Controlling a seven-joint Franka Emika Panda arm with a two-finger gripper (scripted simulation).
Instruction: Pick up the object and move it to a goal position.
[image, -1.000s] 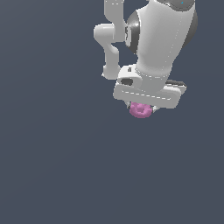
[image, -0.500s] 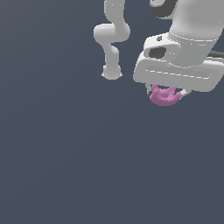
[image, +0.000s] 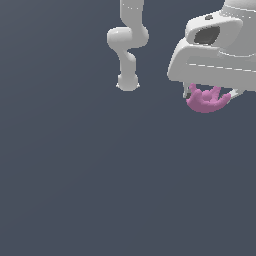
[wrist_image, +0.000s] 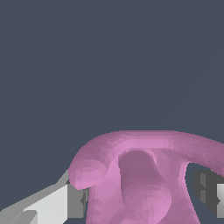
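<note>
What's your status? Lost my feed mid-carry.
Gripper shut on pink object. Object held between the fingers, off the ground. Nothing seen in the way.

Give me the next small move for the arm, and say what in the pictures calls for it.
Probably keep the gripper shut and carry on toward the goal in a steady motion. The pink object hangs between the fingers, clear of the dark surface, so it looks lifted and held. No goal marker shows in either view, so I cannot give the direction.
</note>
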